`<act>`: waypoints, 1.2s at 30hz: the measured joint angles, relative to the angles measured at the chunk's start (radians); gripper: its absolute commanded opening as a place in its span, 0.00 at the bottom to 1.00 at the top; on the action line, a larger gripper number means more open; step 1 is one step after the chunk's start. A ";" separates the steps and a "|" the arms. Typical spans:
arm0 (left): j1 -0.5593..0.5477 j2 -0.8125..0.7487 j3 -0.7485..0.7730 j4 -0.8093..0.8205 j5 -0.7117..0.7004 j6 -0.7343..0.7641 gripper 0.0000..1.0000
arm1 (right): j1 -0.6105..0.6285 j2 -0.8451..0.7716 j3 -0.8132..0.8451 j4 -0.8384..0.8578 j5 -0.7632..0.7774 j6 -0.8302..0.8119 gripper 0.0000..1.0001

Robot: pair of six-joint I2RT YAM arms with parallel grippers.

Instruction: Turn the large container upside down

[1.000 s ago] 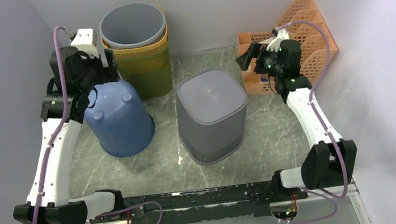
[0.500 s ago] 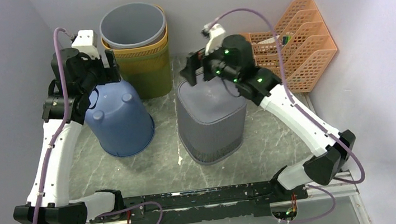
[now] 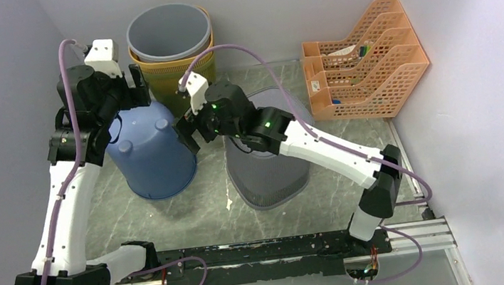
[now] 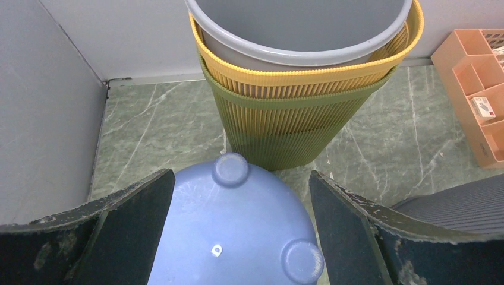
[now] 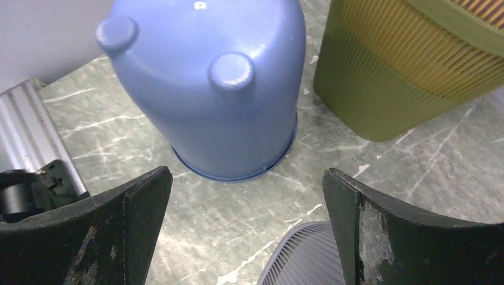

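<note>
Left of centre on the tabletop (image 3: 342, 168), the blue bin (image 3: 154, 154) stands base-up, feet on top, rim down. Left claw (image 4: 241, 175) hovers released just above the base, not touching. Right claw (image 5: 246, 172) is released too, near the bin's right side and apart from it. Step in hand looks like the approach before a two-sided grasp, blue bin judged the target. Next move calls for pressing opposite walls, lifting clear and rotating half a turn, without bumping the grey bin (image 3: 271, 180) just beside it or the stack (image 3: 194, 99) behind. Count: one blue bin, one ribbed grey bin, one stack of three nested bins, one orange rack (image 3: 369, 64), two claws.
</note>
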 measured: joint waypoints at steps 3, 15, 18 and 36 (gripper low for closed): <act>0.000 -0.008 0.000 0.000 0.000 0.000 0.95 | 0.008 0.023 -0.006 0.011 0.055 0.001 1.00; 0.000 -0.012 0.000 0.000 0.000 0.000 0.96 | 0.011 0.077 -0.174 0.384 0.380 -0.018 1.00; 0.000 -0.013 -0.003 0.000 -0.001 0.003 0.95 | 0.013 0.086 -0.185 0.425 0.466 -0.034 1.00; 0.000 -0.019 -0.046 0.008 0.001 0.009 0.95 | -0.076 -0.174 -0.443 0.325 0.835 -0.013 1.00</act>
